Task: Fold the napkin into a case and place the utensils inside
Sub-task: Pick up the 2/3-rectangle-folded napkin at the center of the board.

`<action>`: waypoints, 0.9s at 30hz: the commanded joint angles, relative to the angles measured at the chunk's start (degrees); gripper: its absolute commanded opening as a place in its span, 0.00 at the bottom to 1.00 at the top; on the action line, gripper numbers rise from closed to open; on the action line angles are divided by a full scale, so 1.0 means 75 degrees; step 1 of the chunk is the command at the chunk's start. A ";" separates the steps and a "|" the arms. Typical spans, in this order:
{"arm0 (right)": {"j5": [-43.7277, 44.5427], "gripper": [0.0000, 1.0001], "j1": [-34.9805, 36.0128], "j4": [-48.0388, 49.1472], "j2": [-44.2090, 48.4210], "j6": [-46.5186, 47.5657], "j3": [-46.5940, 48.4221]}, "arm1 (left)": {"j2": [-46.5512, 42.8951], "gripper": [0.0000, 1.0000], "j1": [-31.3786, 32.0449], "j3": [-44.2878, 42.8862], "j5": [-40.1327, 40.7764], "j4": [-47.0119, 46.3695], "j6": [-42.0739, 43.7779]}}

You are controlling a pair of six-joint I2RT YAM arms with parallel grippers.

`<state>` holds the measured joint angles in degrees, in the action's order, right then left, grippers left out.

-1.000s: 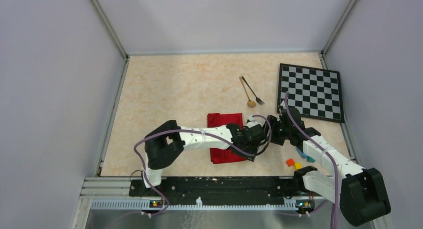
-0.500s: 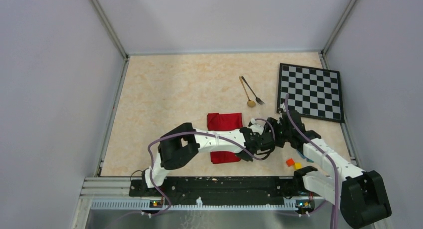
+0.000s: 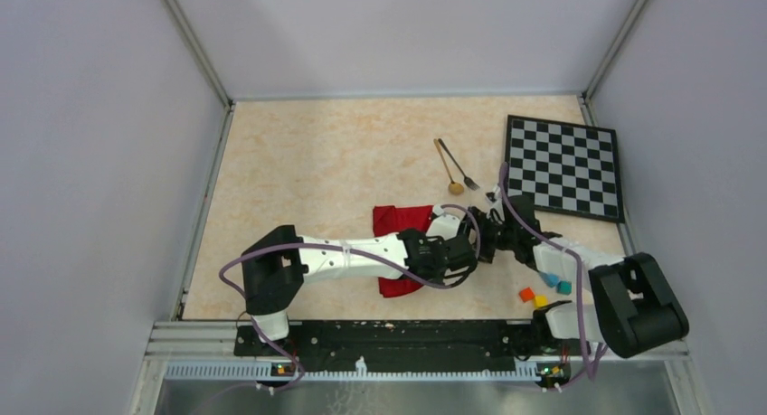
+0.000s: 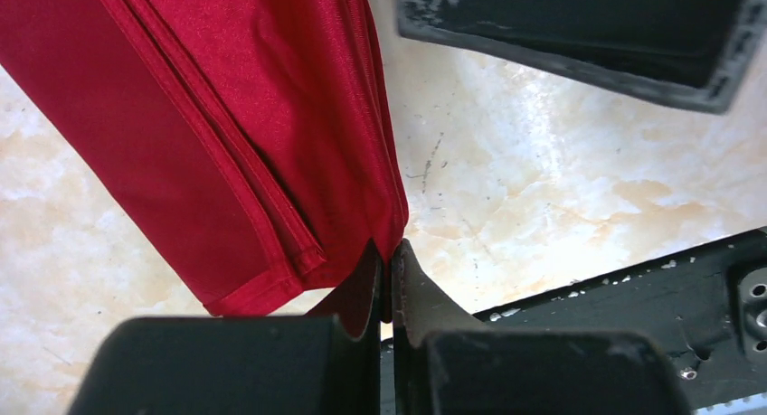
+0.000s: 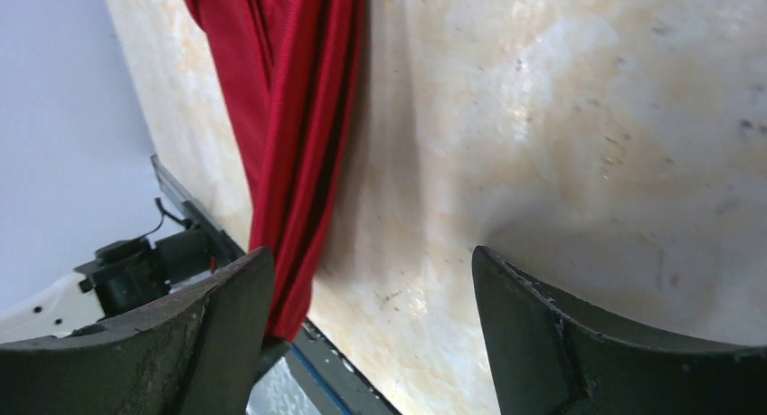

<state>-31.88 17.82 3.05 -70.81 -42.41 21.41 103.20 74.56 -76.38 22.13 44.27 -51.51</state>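
The deep-red napkin lies folded in the middle of the table, partly under my left arm. My left gripper is at its right edge. In the left wrist view the jaws are pressed together with a fold of the napkin pinched at the left gripper's tips. My right gripper is just right of it, open, with only bare table between its fingers. The napkin hangs beside its left finger. The gold spoon and dark fork lie together farther back.
A black-and-white checkered board lies at the back right. Small coloured blocks sit near the right arm's base. One of the right gripper's fingers shows at the top of the left wrist view. Walls enclose the table on three sides.
The left gripper has shut on the napkin's right edge. The right gripper has opened wider and shifted left. The napkin's right part has bunched narrower.
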 commanded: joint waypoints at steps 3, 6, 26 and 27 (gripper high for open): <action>-0.0836 0.79 0.0006 0.2362 -0.0910 -0.0898 0.0253 | -0.0208 0.00 -0.0003 0.0151 -0.0074 -0.0358 -0.0054; -0.0966 0.78 0.0185 0.3067 -0.1680 -0.1197 0.0360 | -0.0190 0.00 -0.0004 0.0123 -0.0081 -0.0348 0.0001; -0.0067 0.35 0.0707 0.5518 -0.3949 -0.1876 0.0752 | -0.0464 0.00 -0.0004 0.0422 -0.0173 -0.0529 0.0041; -0.0052 0.33 0.0712 0.5509 -0.3988 -0.1838 0.0793 | -0.0476 0.00 0.0001 0.0457 -0.0179 -0.0558 0.0061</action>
<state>-34.72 22.87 41.12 -99.20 -57.67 25.26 102.83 74.56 -74.11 20.67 41.82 -51.29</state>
